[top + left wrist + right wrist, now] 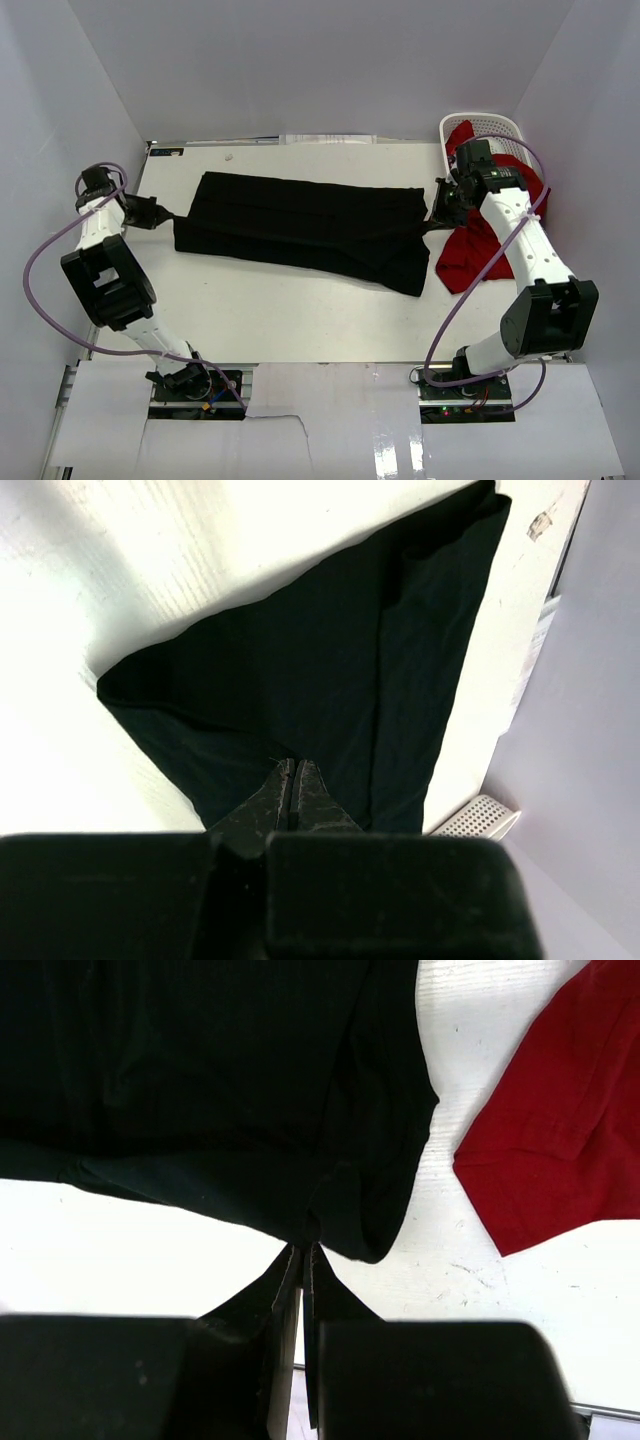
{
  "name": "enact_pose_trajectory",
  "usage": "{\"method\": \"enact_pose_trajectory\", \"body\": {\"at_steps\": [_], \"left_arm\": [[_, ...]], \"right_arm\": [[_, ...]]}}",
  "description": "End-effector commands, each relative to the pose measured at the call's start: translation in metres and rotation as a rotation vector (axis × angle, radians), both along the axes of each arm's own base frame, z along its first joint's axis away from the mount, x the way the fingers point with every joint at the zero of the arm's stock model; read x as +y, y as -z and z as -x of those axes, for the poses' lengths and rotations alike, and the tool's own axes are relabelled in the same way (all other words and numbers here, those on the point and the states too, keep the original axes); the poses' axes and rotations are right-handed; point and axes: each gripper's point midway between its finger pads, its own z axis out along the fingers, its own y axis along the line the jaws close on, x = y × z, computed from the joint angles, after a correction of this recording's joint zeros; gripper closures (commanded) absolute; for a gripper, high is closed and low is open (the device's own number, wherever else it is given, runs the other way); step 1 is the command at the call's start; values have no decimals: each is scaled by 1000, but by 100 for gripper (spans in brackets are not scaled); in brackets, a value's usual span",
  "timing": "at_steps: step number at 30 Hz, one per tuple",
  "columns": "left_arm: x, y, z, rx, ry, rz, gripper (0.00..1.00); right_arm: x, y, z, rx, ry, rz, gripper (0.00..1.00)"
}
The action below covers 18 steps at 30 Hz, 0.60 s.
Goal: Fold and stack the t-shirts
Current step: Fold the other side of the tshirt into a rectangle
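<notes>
The black t-shirt (pixel 300 230) lies stretched across the middle of the table, pulled taut between both arms. My left gripper (pixel 165 214) is shut on the black t-shirt (pixel 300 670) at its left edge. At the right edge, my right gripper (pixel 437 218) is shut on the black t-shirt (pixel 200 1080), with the cloth pinched at the fingertips. The red t-shirt (pixel 475 250) hangs crumpled out of the white basket (pixel 495 125) onto the table at the right, under the right arm. A corner of the red t-shirt (pixel 560 1130) shows in the right wrist view.
White walls enclose the table on the left, back and right. The basket stands in the back right corner, and its rim (pixel 480 818) shows in the left wrist view. A white paper strip (pixel 330 139) lies along the back edge.
</notes>
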Motion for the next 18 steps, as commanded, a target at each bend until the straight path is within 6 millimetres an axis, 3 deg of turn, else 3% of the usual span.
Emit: {"method": "enact_pose_trajectory", "body": {"at_steps": [1,7,18], "left_arm": [[12,-20,-16,-55,-11,-46,100],[13,-23,-33,-72,7,-49,100],[-10,-12,-66,-68,96,-64,100]], "right_arm": [[-5,-17,-18,-81,-1,18,92],[-6,-16,-27,-79,5,17,92],[-7,-11,-43,-75,17,31,92]]}}
